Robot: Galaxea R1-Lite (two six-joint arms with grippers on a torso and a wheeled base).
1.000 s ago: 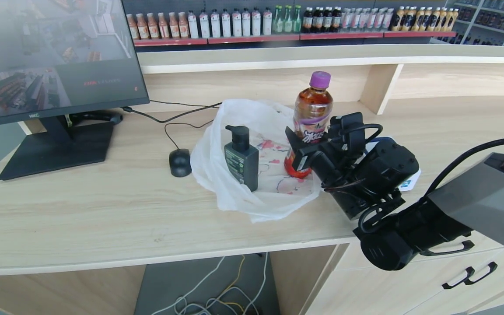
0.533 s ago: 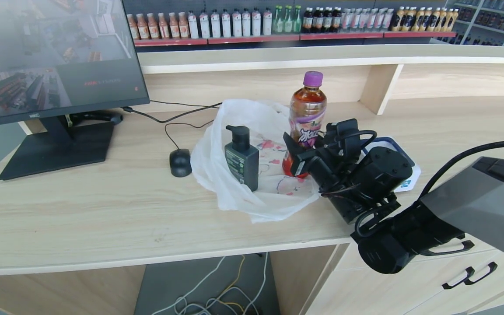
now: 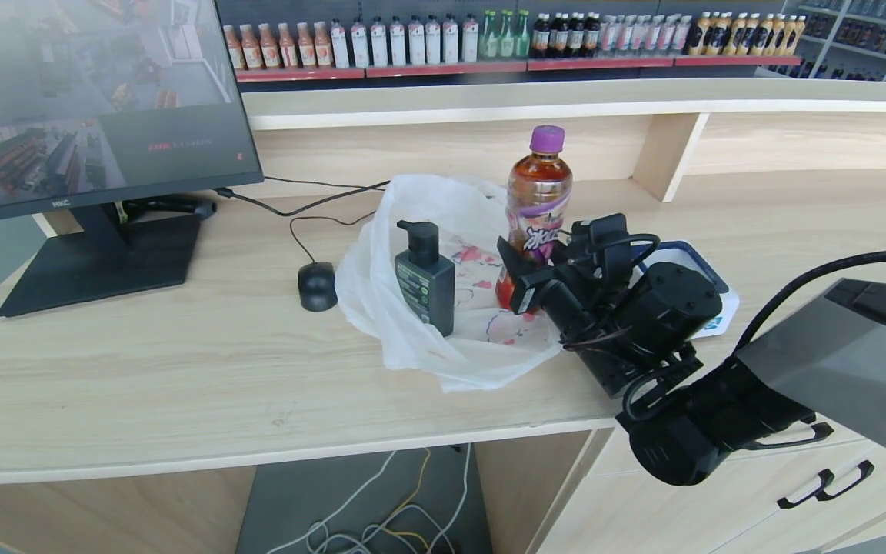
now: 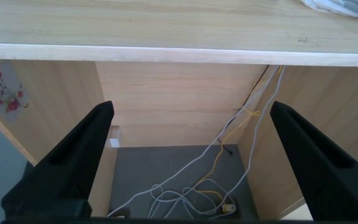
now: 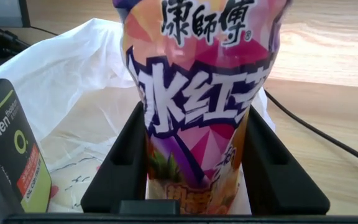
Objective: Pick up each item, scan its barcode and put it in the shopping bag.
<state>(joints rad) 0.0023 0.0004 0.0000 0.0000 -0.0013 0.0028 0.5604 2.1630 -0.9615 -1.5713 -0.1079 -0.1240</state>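
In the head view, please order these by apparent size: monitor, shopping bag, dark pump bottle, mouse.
1. monitor, cut off by the edge yet plainly largest
2. shopping bag
3. dark pump bottle
4. mouse

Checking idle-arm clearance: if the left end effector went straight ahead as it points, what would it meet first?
Probably the wooden back panel under the counter; the hanging cables lie slightly off centre, though depth is unclear.
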